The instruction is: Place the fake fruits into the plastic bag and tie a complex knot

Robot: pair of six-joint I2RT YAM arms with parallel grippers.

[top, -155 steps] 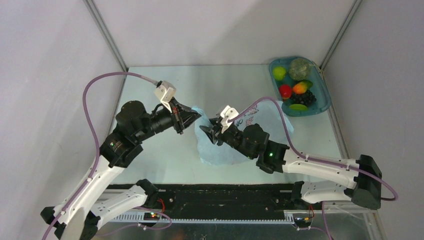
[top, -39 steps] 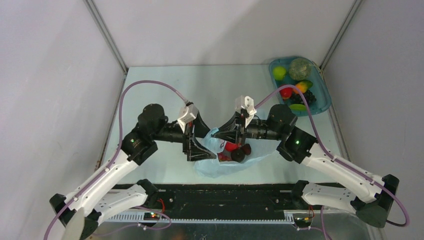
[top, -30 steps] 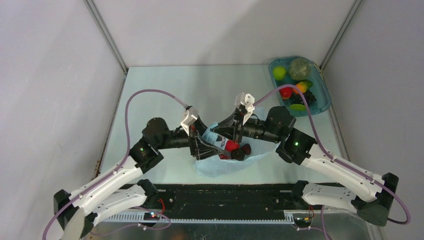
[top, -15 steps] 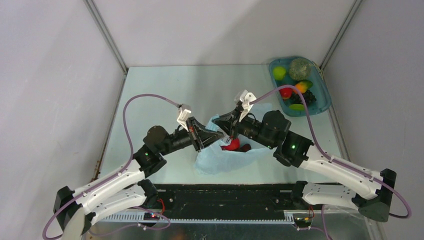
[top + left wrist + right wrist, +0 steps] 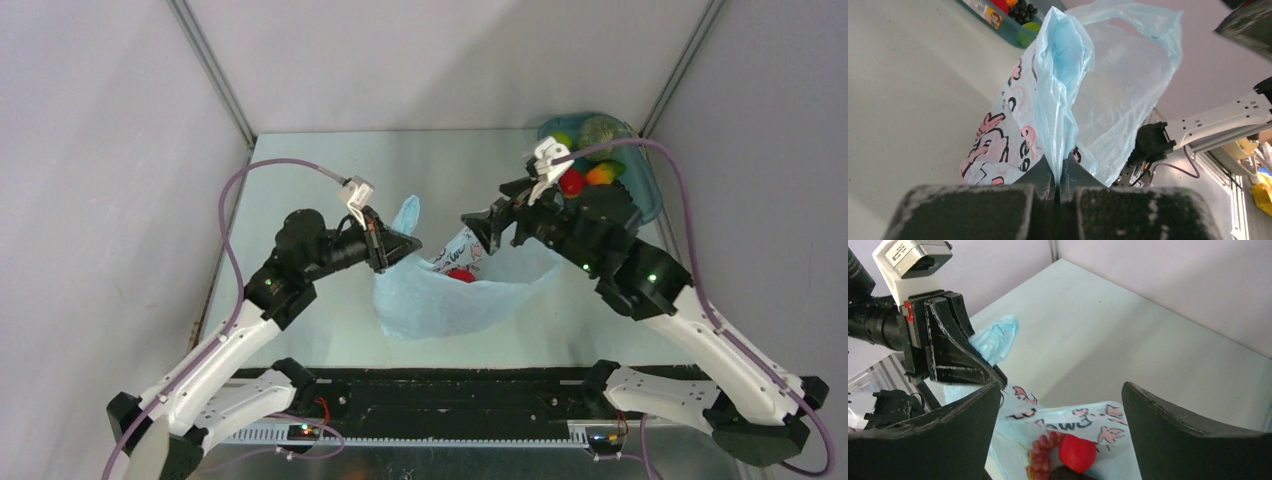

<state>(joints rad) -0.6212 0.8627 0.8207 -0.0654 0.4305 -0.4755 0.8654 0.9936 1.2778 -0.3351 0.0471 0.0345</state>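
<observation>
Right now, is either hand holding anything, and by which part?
The left hand is shut on the bag, pinching its bunched handle between the fingers. The right hand is open and holds nothing.

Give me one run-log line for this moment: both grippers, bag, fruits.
left gripper: shut on plastic bag | right gripper: open, empty, over bag | red fruit, red grapes, dark fruit: in bag | other fruits: in tray

Left gripper (image 5: 403, 246): clamped on plastic bag (image 5: 450, 300) handle
Right gripper (image 5: 497, 222): above bag's far edge
Red fruit (image 5: 460, 275): inside bag
Teal tray (image 5: 648, 200): far right, holding fake fruits (image 5: 572, 183)
</observation>
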